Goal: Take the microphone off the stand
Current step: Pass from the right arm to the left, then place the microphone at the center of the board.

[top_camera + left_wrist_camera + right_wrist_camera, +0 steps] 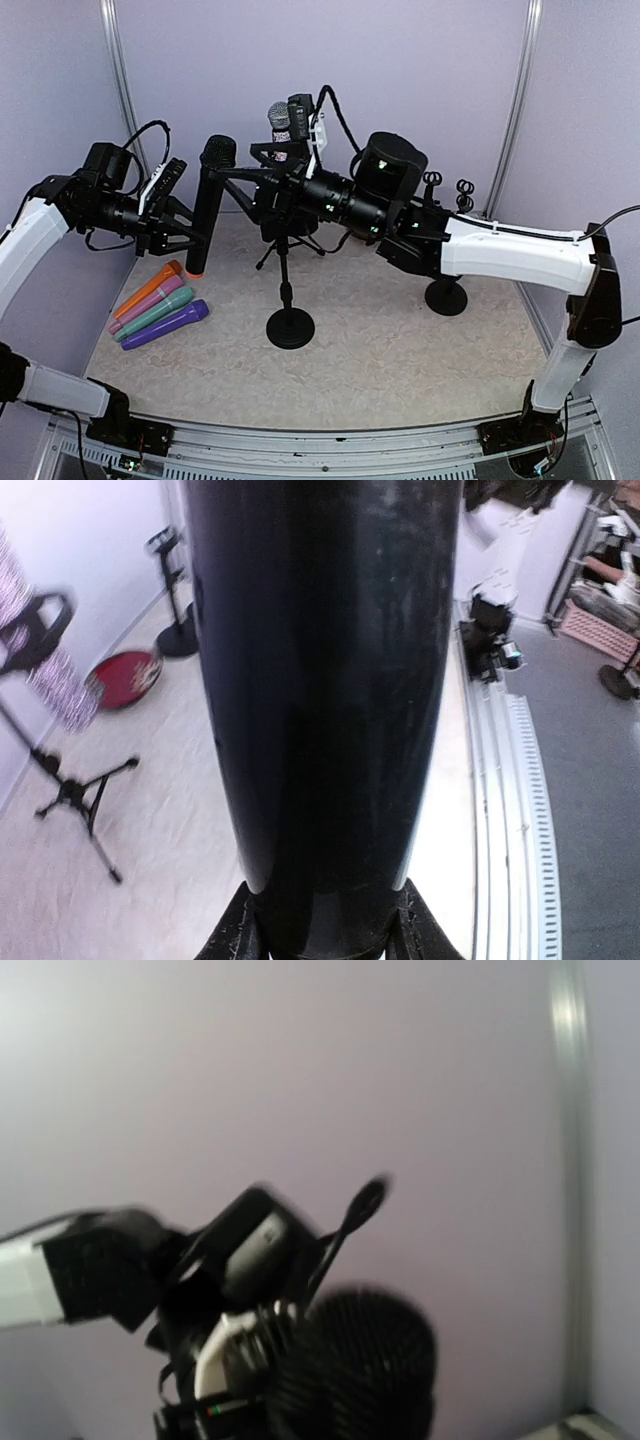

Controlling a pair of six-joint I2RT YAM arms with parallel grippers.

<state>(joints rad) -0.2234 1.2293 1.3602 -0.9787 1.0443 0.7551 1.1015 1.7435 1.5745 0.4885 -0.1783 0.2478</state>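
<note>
A black microphone [207,205] stands upright in the air at the left, mesh head up and orange end down. My left gripper [198,228] is shut on its lower body. In the left wrist view the microphone's barrel [325,680] fills the frame, with both fingers [236,935] pressed against its sides. The black round-based stand [289,325] stands at table centre, apart from the microphone. My right gripper [233,180] reaches in from the right beside the microphone's head, jaws open and holding nothing. The right wrist view shows the mesh head [350,1370] and my left arm and gripper; the right gripper's own fingers are out of frame.
A tripod stand [290,243] at the back holds a grey-headed microphone [278,115]. Several coloured microphones [158,305] lie on the table at the left. Another round-based stand [445,296] is at the right, under my right arm.
</note>
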